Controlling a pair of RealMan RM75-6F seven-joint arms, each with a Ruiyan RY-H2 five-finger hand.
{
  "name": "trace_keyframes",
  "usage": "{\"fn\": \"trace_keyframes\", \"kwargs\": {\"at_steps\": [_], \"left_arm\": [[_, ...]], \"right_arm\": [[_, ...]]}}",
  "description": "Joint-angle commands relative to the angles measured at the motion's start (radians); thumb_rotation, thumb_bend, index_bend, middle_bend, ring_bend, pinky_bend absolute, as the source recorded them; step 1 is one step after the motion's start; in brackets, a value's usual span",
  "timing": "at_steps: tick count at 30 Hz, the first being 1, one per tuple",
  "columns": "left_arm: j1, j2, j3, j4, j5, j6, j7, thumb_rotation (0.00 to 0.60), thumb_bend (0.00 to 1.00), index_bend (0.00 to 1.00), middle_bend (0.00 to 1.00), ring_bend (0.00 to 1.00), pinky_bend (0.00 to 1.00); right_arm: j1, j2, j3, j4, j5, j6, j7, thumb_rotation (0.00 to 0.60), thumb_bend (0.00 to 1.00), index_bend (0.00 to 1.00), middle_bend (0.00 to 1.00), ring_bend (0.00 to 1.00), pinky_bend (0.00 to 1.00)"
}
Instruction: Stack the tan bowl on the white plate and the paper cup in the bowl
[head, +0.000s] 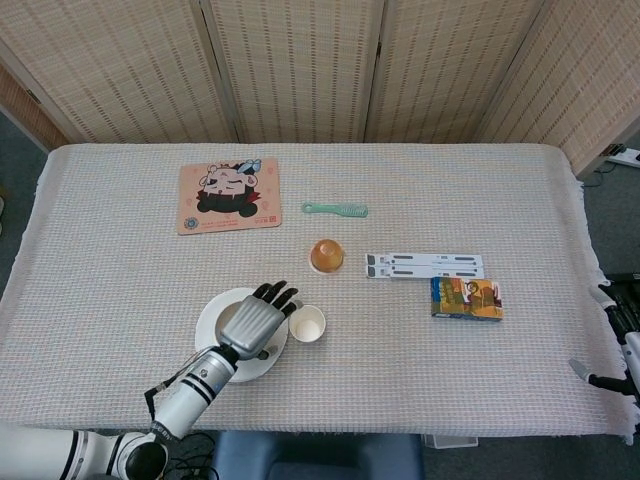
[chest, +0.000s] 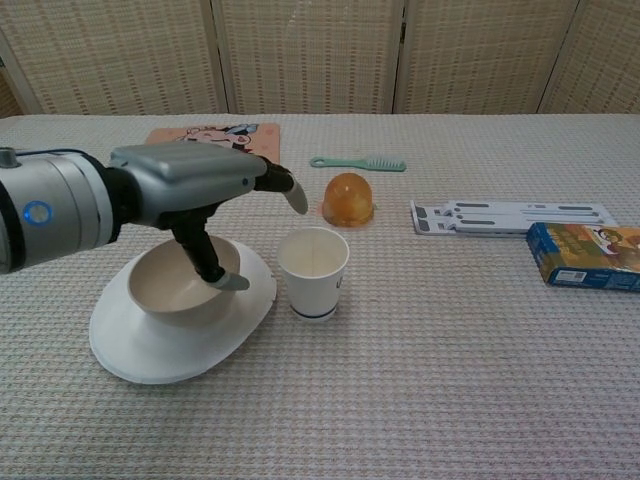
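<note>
The tan bowl (chest: 163, 286) sits on the white plate (chest: 165, 350) at the front left of the table. The paper cup (chest: 314, 270) stands upright on the cloth just right of the plate, its mouth open and empty. My left hand (chest: 195, 182) hovers over the bowl with its fingers (chest: 288, 190) stretched toward the cup and its thumb down by the bowl's right rim; it holds nothing. In the head view the left hand (head: 253, 321) hides most of the bowl beside the cup (head: 307, 324). My right hand (head: 618, 345) hangs off the table's right edge, fingers apart and empty.
An orange jelly dome (chest: 347, 198) stands just behind the cup. Further back lie a green comb (chest: 358, 163) and a cartoon mat (head: 229, 196). A white folding stand (chest: 512, 215) and a blue-orange box (chest: 585, 255) lie to the right.
</note>
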Motion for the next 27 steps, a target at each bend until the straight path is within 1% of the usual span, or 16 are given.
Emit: {"fn": "trace_keyframes", "kwargs": {"at_steps": [1, 7, 10, 18, 27], "left_arm": [[-0.04, -0.023, -0.001, 0.033, -0.041, -0.007, 0.01, 0.6, 0.25, 0.21, 0.12, 0.0, 0.16], [-0.081, -0.024, 0.004, 0.067, -0.09, -0.011, -0.01, 0.6, 0.25, 0.21, 0.12, 0.0, 0.16], [-0.107, -0.022, 0.011, 0.071, -0.117, -0.009, 0.001, 0.6, 0.25, 0.21, 0.12, 0.0, 0.16], [-0.188, -0.012, 0.029, 0.036, -0.246, 0.036, 0.08, 0.6, 0.25, 0.21, 0.12, 0.0, 0.16], [-0.263, -0.023, 0.037, 0.017, -0.334, 0.07, 0.119, 0.6, 0.25, 0.21, 0.12, 0.0, 0.16]], "right_arm": [[-0.001, 0.002, 0.0, 0.005, -0.001, 0.001, 0.011, 0.6, 0.21, 0.0, 0.0, 0.0, 0.0], [0.0, 0.003, 0.0, 0.009, -0.002, 0.0, 0.018, 0.6, 0.21, 0.0, 0.0, 0.0, 0.0], [0.003, 0.002, 0.001, 0.01, 0.001, -0.007, 0.018, 0.6, 0.21, 0.0, 0.0, 0.0, 0.0], [0.006, 0.004, 0.001, 0.014, 0.001, -0.015, 0.026, 0.6, 0.21, 0.0, 0.0, 0.0, 0.0], [0.005, 0.004, 0.001, 0.014, -0.002, -0.011, 0.028, 0.6, 0.21, 0.0, 0.0, 0.0, 0.0]]}}
